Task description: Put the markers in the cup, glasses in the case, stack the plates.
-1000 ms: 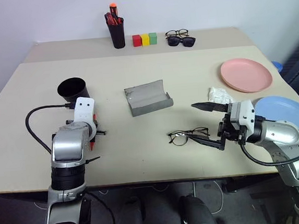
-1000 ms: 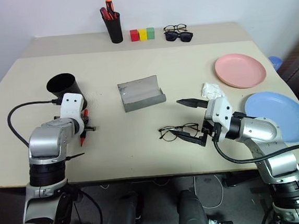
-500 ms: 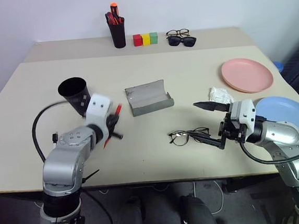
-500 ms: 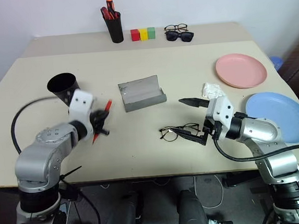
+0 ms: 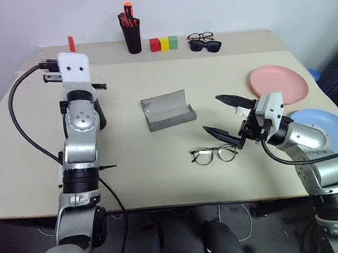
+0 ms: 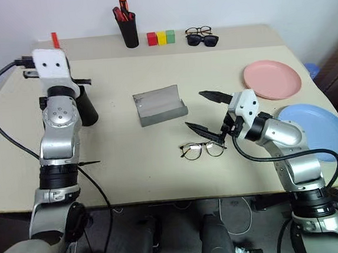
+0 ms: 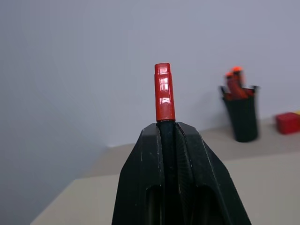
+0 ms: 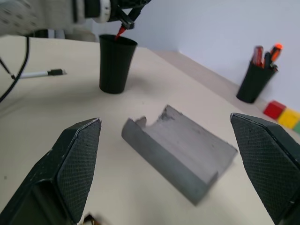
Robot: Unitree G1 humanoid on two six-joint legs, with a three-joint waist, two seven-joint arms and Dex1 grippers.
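My left gripper (image 7: 166, 129) is shut on a black marker (image 7: 164, 93), whose red cap (image 5: 71, 43) sticks out past the fingertips. That arm is raised high over the table's left side, above the black cup (image 6: 87, 107). The cup (image 8: 115, 65) stands upright. My right gripper (image 5: 224, 117) is open and empty, hovering just above and behind the wire-rimmed glasses (image 5: 214, 154), which lie flat on the table. The grey case (image 5: 167, 110) lies open at mid-table. The pink plate (image 5: 278, 84) and the blue plate (image 5: 334, 121) sit apart at the right.
At the back stand a pen holder (image 5: 131, 32), coloured blocks (image 5: 163, 43) and two other pairs of glasses (image 5: 204, 42). My left arm's black cable (image 5: 24, 133) loops over the table's left part. The blue plate overhangs the right edge.
My left arm has swung up from the table beside the cup, carrying the marker high. My right gripper has shifted slightly in the air by the glasses, which stay put.
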